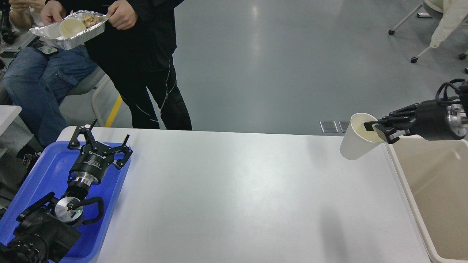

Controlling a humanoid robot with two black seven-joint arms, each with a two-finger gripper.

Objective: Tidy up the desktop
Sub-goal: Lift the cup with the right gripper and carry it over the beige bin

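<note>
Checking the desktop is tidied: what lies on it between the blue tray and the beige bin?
Head view: the desktop between blue tray and beige bin is bare.

a blue tray (44,171) lies at the left, a beige bin (435,182) at the right. a white paper cup (356,142) hangs tilted in the air near the bin. behind, a person in black (146,62) holds a foil container (69,29) with a small cup inside; another in jeans (33,80) sits beside
</note>
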